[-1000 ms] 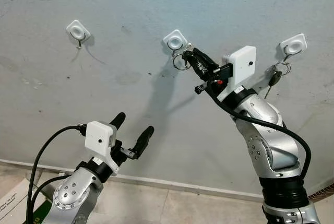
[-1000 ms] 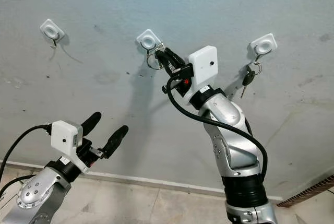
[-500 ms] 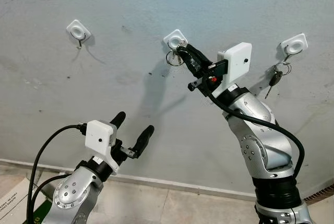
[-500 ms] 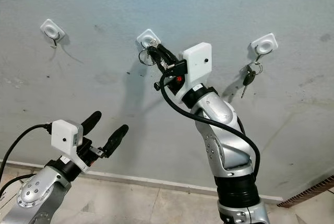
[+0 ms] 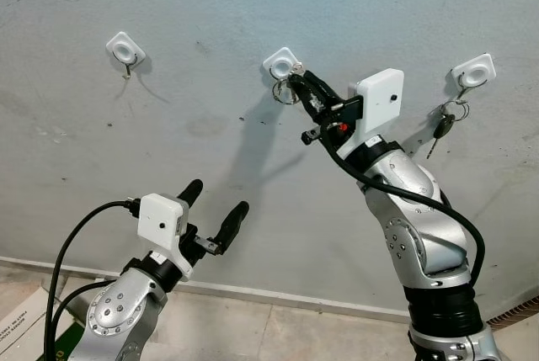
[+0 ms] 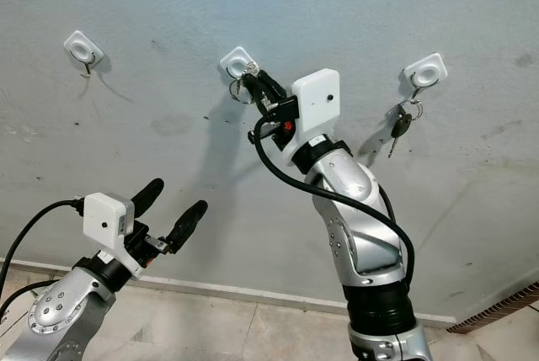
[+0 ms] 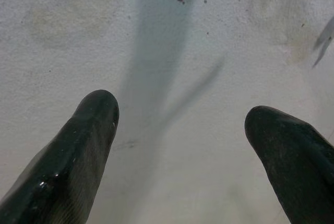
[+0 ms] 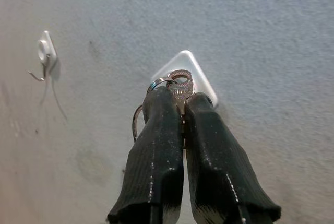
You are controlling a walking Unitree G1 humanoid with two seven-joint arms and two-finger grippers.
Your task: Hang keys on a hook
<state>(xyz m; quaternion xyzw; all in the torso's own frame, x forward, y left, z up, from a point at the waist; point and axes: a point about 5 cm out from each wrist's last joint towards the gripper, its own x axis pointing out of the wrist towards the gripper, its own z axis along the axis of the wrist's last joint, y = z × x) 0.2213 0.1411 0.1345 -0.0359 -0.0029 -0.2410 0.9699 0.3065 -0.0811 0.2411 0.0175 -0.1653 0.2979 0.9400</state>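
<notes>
The keys sit pinched in the right end effector, pressed against the middle hook on the grey wall; another key set hangs from the right-hand hook; the left hook is bare; the left end effector is released, low near the wall.

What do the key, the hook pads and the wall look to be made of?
Key: silvery metal, dull sheen, on a thin wire ring. Middle hook pad: smooth white, probably plastic; the left one carries a thin metal-looking hook. Wall: matte grey, speckled, cracked, likely plaster or concrete.
</notes>
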